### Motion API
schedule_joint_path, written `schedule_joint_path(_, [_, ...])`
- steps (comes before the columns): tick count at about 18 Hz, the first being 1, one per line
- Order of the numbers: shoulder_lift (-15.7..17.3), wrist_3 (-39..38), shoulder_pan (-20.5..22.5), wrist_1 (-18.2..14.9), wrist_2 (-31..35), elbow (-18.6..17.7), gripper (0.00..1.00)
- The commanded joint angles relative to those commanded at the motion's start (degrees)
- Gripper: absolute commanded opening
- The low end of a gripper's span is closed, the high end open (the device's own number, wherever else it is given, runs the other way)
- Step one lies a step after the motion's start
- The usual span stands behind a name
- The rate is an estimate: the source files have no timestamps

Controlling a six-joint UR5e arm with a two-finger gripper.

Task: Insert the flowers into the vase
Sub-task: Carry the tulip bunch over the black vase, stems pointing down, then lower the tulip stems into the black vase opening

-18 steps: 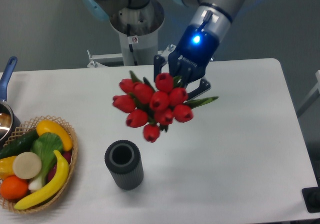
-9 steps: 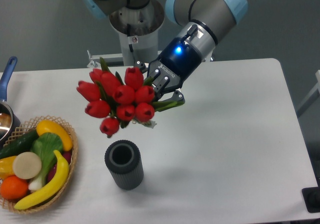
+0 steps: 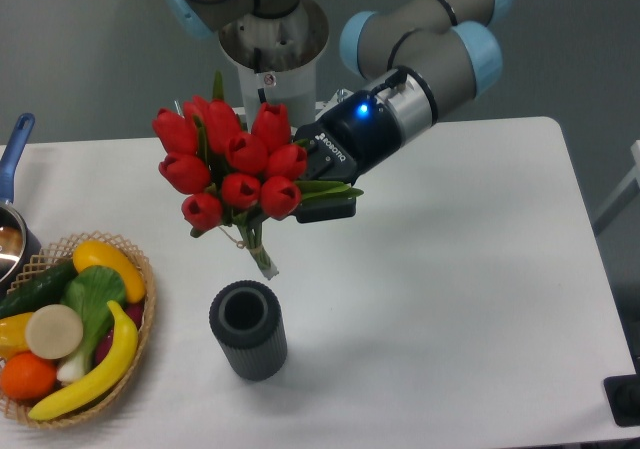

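The flowers [image 3: 230,159], a bunch of red tulip buds with green leaves, hang in the air with their buds up and their stem end [image 3: 262,260] pointing down, a little above the vase. My gripper [image 3: 312,191] is shut on the bunch from the right, at the leaves just below the buds. The vase [image 3: 247,329], dark grey and ribbed with a round open mouth, stands upright on the white table [image 3: 470,269] straight below the stems. A gap still separates stem tips and rim.
A wicker basket [image 3: 135,369] with a banana, orange and vegetables sits at the front left of the table. A pot with a blue handle [image 3: 14,149] is at the left edge. The robot base [image 3: 270,59] stands behind the table.
The bunch has swung from lying sideways to nearly upright, stems now pointing down over the vase. The wrist rotated and shifted slightly left and up.
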Motion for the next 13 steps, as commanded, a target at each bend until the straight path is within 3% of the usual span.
schedule_joint_path(13, [-2.9, -0.1, -1.6, -0.1, -1.1, 2.8, 0.29])
